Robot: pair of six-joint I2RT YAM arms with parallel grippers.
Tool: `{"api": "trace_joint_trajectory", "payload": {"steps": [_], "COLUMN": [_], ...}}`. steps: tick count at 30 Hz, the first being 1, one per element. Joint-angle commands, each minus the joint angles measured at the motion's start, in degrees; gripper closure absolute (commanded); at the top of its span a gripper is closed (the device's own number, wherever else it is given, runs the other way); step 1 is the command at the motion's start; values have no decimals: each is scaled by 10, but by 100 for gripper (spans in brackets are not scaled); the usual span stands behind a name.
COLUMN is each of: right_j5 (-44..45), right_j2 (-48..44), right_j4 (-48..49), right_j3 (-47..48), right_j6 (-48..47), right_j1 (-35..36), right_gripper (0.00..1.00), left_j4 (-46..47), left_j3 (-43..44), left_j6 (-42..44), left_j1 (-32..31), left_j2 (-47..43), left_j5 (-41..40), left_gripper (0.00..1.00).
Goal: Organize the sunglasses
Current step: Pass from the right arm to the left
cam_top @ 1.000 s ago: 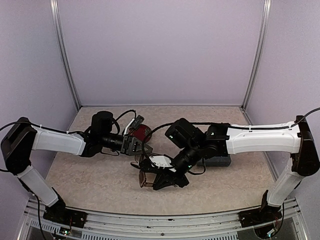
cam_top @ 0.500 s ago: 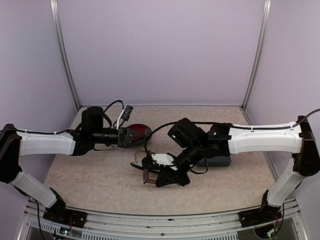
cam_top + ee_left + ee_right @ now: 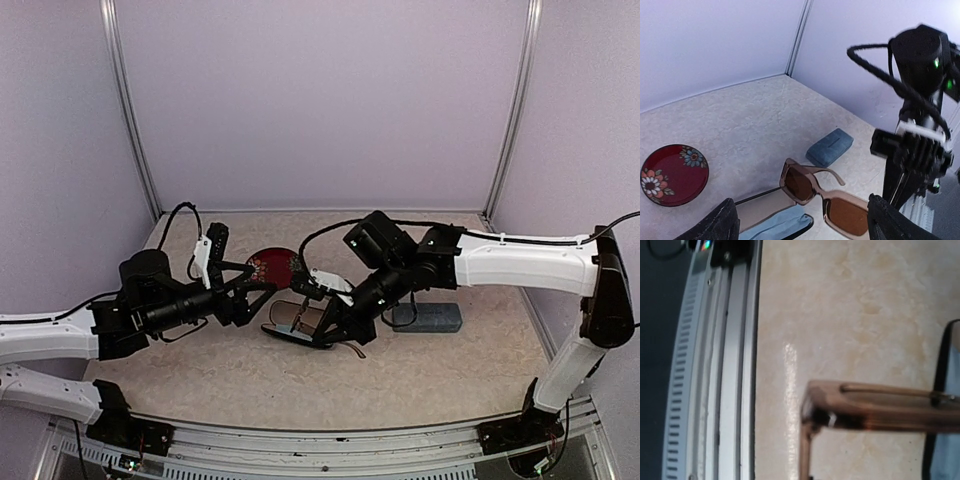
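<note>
We see the left gripper (image 3: 258, 284) with jaws spread beside the red plate (image 3: 674, 176). The right gripper (image 3: 318, 334) has its jaws pressed together at the reddish-brown sunglasses (image 3: 798, 183).

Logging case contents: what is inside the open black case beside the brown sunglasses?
A light-blue cloth lies in the black case; nothing else shows there. In the top view, the right fingers cover its near end.

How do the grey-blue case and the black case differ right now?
The grey-blue case is shut; the black case lies open, light-blue showing inside. The grey-blue case lies past the brown sunglasses in the left wrist view; the black case lies nearer, close against them. Both are oblong and rest on the table.
</note>
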Motion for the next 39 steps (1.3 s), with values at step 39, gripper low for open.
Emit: {"api": "trace_joint_trajectory", "payload": {"steps": [39], "right_j5": [-150], "right_j2": [96], "right_j4": [-173], "right_j3": [117], "right_j6": [81], "right_j1": [-32], "right_gripper": [100], "left_j4": [-247], "left_j3": [142], "left_j6": [564], "left_j1": [-192], "left_j2": [115], "left_j5": [-47], "left_gripper": [9]}}
